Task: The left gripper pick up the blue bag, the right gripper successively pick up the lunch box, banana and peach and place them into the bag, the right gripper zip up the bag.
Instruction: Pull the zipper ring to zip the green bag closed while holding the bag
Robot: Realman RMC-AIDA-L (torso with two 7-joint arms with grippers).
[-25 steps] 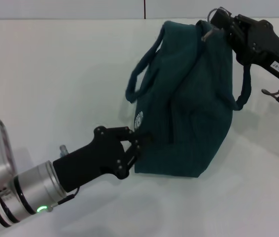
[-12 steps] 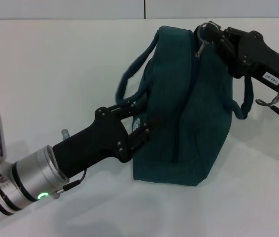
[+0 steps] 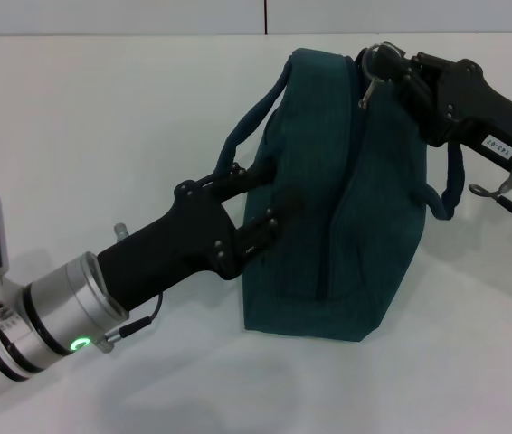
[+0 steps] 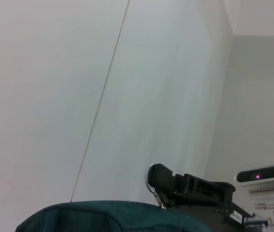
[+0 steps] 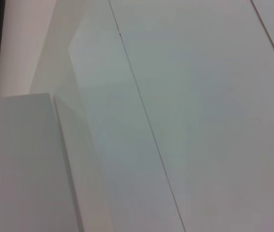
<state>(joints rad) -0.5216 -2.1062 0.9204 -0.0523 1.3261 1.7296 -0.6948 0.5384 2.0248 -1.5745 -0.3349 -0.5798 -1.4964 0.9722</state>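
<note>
The blue bag [image 3: 355, 208] stands on the white table [image 3: 102, 136] in the head view, and its zip line runs down the side facing me. My left gripper [image 3: 260, 201] is at the bag's left side. It is opening at the bag's fabric, with one handle loop [image 3: 242, 136] lying over its upper finger. My right gripper [image 3: 384, 70] is at the bag's top far corner, shut on the metal zip pull [image 3: 365, 90]. The left wrist view shows the bag's top [image 4: 113, 217] and the right gripper [image 4: 163, 186] behind it. The lunch box, banana and peach are out of view.
The second handle loop [image 3: 450, 185] hangs on the bag's right side under my right arm. The table's far edge meets a white wall [image 3: 147, 14]. The right wrist view shows only white panels [image 5: 175, 96].
The left wrist has rolled and risen, and the bag has turned with it so its zip side faces me. The right gripper has shifted slightly left with the bag's top. The left gripper has opened partway.
</note>
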